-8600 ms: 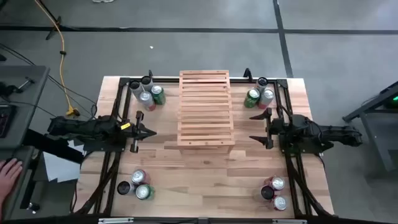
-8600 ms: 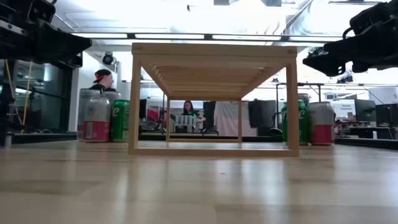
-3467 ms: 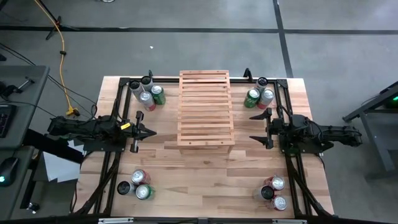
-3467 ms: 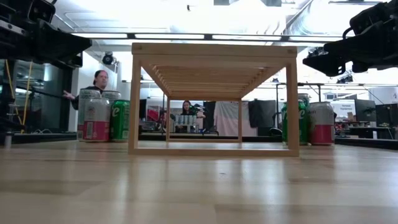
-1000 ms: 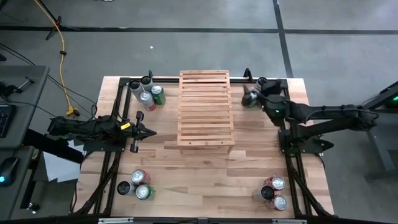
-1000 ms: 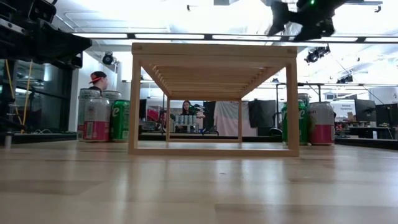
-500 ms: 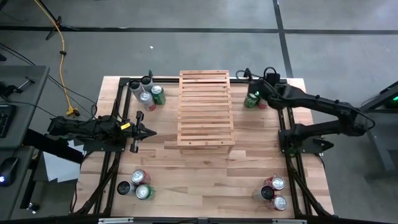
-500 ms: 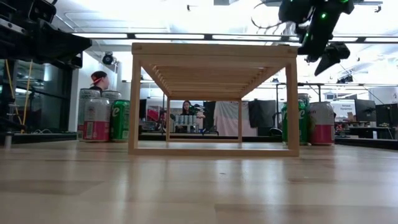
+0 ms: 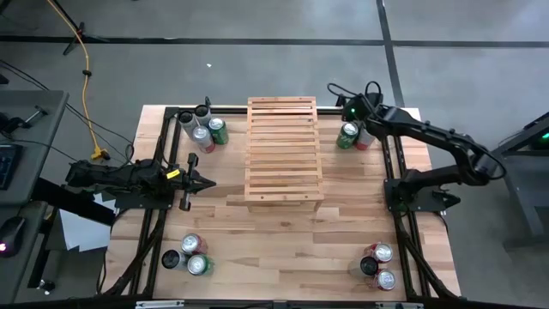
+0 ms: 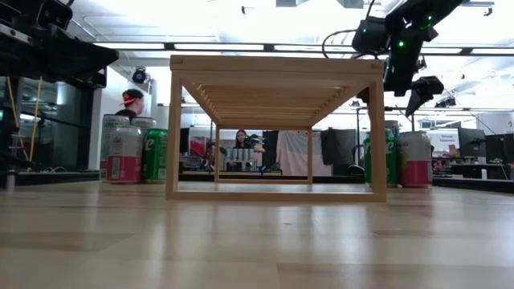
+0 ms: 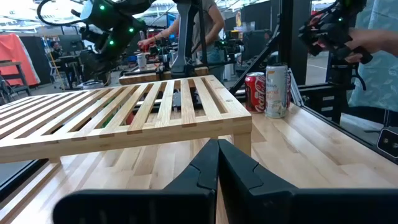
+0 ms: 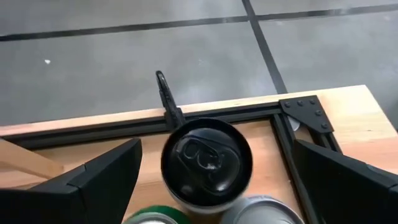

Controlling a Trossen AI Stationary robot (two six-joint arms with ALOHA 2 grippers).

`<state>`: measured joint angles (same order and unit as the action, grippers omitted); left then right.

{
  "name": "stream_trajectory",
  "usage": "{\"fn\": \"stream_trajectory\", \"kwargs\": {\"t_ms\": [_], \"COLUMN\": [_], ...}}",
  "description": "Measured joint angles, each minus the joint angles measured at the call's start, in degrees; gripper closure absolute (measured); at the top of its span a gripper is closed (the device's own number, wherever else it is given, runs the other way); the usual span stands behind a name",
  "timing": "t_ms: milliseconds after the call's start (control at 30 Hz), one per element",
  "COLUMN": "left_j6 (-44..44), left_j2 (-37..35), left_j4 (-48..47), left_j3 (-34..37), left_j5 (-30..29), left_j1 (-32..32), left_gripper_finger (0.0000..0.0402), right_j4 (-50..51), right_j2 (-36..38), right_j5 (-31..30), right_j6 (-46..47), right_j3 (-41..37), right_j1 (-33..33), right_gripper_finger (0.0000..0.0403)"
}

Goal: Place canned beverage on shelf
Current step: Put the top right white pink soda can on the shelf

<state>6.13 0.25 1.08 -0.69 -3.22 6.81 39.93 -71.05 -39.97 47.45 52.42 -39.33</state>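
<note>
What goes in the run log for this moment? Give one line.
phase: reach | right gripper: open, above black-topped can at far right corner | left gripper: shut, waiting left of pale slatted wooden shelf | shelf: no cans

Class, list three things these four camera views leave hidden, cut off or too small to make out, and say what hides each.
- Black-topped can: its label; the right wrist view looks straight down on it.
- Right gripper: its fingers' height above the cans; the low view's shelf post overlaps them.
- Far-left cans: brands too small in the high view.
- Left gripper: cut off by the left wrist view's edge.
</note>
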Motion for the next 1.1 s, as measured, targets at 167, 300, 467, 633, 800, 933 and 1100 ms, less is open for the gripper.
{"fn": "stream_trajectory", "kwargs": {"t_ms": [167,300,467,633,800,933,1100], "left_j6": [0.0,0.0,0.02,0.02,0.02,0.02,0.02], "left_j2": [0.0,0.0,0.0,0.0,0.0,0.0,0.0], "left_j4": [0.0,0.01,0.01,0.02,0.02,0.02,0.01], "left_j3": [-0.02,-0.01,-0.02,0.0,-0.02,-0.02,-0.01], "left_j5": [0.0,0.02,0.02,0.0,0.0,0.02,0.01], "left_j1": [-0.02,-0.02,-0.02,-0.02,-0.02,-0.02,0.0], "left_gripper_finger": [0.0402,0.0402,0.0401,0.0401,0.0402,0.0402,0.0402], "right_j4": [0.34,-0.95,-2.27,-2.7,-3.36,-3.77,-3.79], "right_j2": [-2.03,-3.99,-5.89,-7.74,-8.69,-8.71,-8.71], "right_j5": [0.7,1.23,1.2,1.08,1.17,1.19,0.9], "right_j6": [-0.9,-0.01,-0.12,0.04,-0.18,0.08,0.07], "right_j3": [0.0,0.0,0.0,-0.02,-0.04,-0.04,-0.04], "right_j1": [-0.81,-1.27,-1.29,-1.92,-1.95,-1.95,-1.95], "right_gripper_finger": [0.0004,0.0004,0.0004,0.0004,0.0004,0.0004,0.0034]}}
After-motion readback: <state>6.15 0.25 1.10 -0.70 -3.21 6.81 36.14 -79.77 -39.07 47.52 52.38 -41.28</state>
